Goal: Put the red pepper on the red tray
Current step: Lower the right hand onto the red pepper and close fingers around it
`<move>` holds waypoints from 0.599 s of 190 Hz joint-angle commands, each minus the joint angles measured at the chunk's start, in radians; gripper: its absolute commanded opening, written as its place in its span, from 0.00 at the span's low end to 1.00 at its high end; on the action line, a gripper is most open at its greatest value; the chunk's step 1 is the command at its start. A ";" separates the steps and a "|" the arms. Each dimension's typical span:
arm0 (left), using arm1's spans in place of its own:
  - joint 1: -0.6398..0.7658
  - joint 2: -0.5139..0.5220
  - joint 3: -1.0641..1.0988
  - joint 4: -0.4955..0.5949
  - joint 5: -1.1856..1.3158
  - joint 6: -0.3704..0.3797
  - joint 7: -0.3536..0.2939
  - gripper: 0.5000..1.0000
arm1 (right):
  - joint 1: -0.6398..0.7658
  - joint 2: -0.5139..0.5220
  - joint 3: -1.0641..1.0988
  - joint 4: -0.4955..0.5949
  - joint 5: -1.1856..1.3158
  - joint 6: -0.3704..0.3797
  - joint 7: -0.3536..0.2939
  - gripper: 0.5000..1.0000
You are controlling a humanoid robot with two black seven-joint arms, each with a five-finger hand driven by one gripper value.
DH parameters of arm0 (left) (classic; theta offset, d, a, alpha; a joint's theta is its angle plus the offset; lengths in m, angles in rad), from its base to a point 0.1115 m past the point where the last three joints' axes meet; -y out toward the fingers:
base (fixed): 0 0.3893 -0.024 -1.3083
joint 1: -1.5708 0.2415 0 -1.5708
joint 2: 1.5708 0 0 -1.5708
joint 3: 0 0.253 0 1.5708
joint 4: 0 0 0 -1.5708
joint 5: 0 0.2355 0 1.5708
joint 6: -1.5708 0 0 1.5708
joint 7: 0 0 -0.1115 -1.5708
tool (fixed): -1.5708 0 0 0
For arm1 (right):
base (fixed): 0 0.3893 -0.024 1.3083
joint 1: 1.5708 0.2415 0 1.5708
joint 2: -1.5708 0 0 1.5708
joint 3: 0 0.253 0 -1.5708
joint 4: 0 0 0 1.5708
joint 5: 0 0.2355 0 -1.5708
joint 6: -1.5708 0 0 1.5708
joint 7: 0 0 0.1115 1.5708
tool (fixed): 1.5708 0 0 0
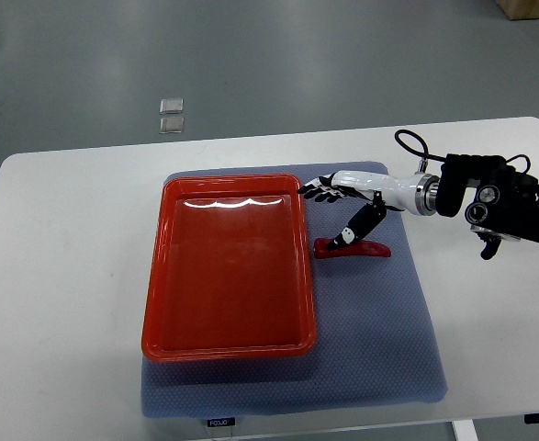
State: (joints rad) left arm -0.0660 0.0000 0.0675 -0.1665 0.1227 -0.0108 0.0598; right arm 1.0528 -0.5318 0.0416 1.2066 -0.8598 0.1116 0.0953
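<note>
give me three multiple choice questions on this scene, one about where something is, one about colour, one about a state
1. Where does the red pepper lie?
A. inside the red tray
B. on the blue mat, right of the tray
C. on the bare white table

2. What colour is the mat under the red tray?
A. blue-grey
B. green
C. yellow

3. What is the state of the tray?
A. holds the pepper
B. flipped over
C. empty

Answers:
1. B, the pepper rests on the mat just past the tray's right rim, under the right hand.
2. A, blue-grey fabric shows around the tray.
3. C, only bare red floor shows inside its rim.
</note>
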 commanded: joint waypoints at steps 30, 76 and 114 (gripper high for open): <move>0.000 0.000 0.000 0.001 0.000 0.000 0.000 1.00 | -0.040 0.000 -0.005 0.001 -0.045 -0.038 0.004 0.81; 0.000 0.000 0.000 0.001 0.000 0.000 0.000 1.00 | -0.066 -0.002 -0.008 0.001 -0.088 -0.061 0.018 0.77; 0.000 0.000 0.000 0.001 0.000 0.000 0.000 1.00 | -0.073 -0.004 -0.031 0.001 -0.117 -0.081 0.020 0.72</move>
State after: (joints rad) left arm -0.0659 0.0000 0.0677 -0.1656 0.1227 -0.0108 0.0598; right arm 0.9826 -0.5350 0.0188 1.2070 -0.9641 0.0432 0.1142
